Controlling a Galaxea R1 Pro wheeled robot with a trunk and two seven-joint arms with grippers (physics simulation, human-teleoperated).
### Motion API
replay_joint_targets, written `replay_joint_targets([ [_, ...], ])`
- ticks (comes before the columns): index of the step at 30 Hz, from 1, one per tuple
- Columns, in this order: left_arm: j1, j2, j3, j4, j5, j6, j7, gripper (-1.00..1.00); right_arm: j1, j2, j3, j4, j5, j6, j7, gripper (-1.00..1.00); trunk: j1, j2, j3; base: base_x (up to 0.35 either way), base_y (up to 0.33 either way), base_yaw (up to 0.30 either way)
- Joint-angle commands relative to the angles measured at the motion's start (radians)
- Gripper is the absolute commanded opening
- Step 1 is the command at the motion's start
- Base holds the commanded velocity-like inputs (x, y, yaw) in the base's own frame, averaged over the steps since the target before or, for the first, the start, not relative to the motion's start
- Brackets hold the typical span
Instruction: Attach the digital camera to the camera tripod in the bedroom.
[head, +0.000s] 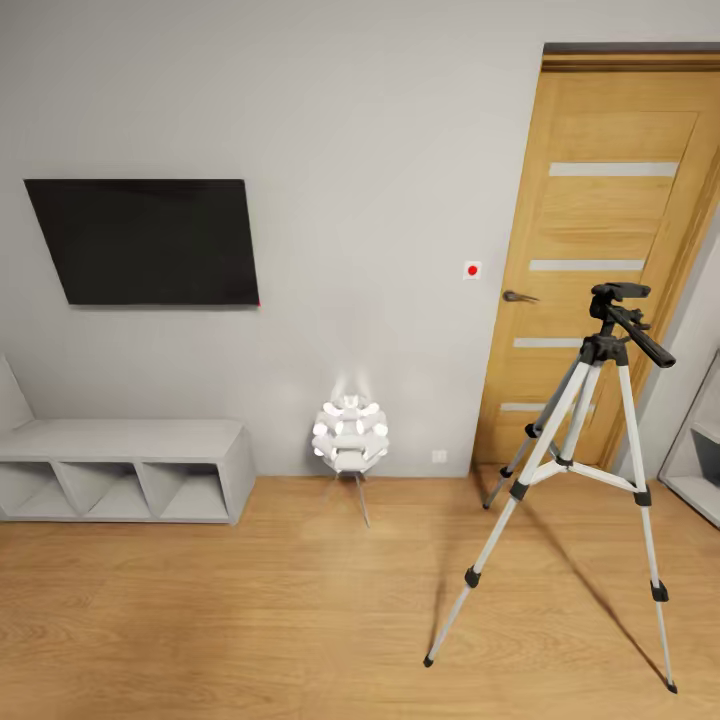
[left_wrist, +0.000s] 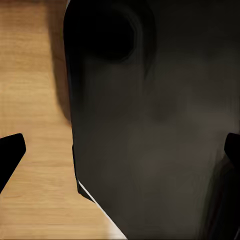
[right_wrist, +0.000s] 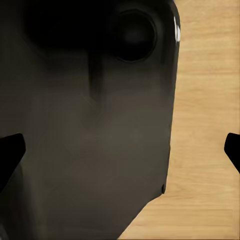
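Beside the oak door (head: 600, 250) stands the camera tripod (head: 590, 450); both my pincers gape empty, and driving closer could clip its splayed legs.

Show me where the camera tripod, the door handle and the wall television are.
camera tripod (head: 585, 420), head view, on its upper legs below the head.
door handle (head: 517, 296), head view, on the lever.
television (head: 150, 240), head view, on the middle of the dark screen.

camera tripod (head: 585, 455) | silver legs spread, black head | upright on wood floor | before oak door
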Motion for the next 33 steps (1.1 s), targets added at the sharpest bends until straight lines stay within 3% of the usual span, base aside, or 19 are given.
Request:
replay_joint_targets([
  [1, 0.003, -0.006, 0.006, -0.006, 0.006, -0.006, -0.005, 1.00, -0.002, -0.004, 0.006, -0.002, 0.006, -0.006, -0.001, 1.00, 0.000, 0.000, 0.000, 0.000, 0.000, 0.000],
  [9, 0.003, -0.015, 0.014, -0.037, 0.012, -0.026, -0.006, 1.00, -0.002, -0.008, 0.008, -0.003, 0.009, -0.009, -0.002, 1.00, 0.000, 0.000, 0.000, 0.000, 0.000, 0.000],
  [19, 0.003, -0.017, 0.018, -0.046, 0.066, -0.061, -0.006, 1.00, -0.002, -0.015, 0.008, -0.003, 0.011, -0.010, 0.001, 1.00, 0.000, 0.000, 0.000, 0.000, 0.000, 0.000],
  [33, 0.003, -0.017, 0.018, -0.046, 0.071, -0.063, -0.006, 1.00, -0.002, -0.015, 0.008, -0.003, 0.011, -0.011, 0.011, 1.00, 0.000, 0.000, 0.000, 0.000, 0.000, 0.000],
])
